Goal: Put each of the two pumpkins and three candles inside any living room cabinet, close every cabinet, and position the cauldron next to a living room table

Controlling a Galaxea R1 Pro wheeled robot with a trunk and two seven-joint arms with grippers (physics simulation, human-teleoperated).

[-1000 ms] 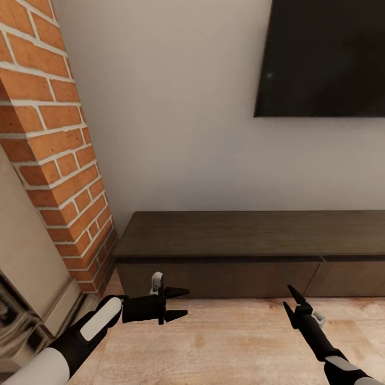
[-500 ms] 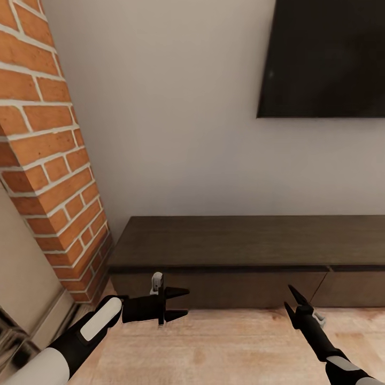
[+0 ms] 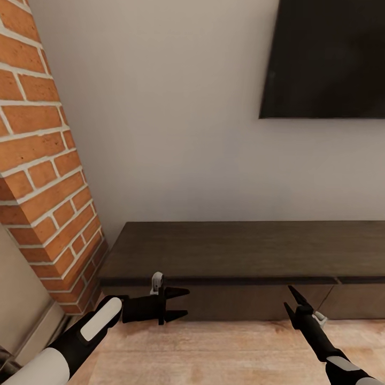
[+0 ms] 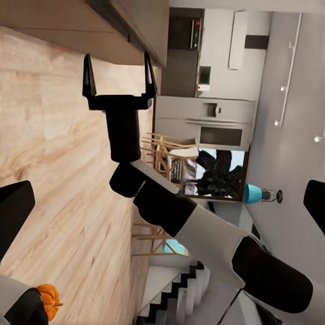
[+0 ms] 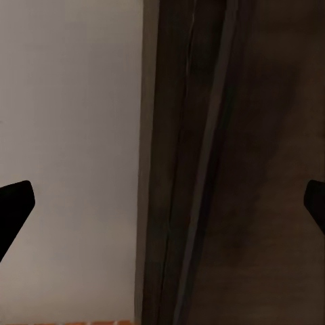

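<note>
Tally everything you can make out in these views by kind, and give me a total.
Orange pumpkin: 1
Dark wooden cabinet: 1
Wall television: 1
Brick column: 1
Grippers: 2, the left gripper and the right gripper, both with jaws open
Total: 6

The head camera looks forward and down from close by onto the cabinet [image 3: 240,251], with the brick column [image 3: 43,176] to its left and the dark screen [image 3: 326,59] above. The left wrist camera faces sideways across the floor [image 4: 61,169], catching the right end effector [image 4: 118,74] and the cabinet's corner. The right wrist camera sits very near the cabinet's top edge and wall [image 5: 68,135].
</note>
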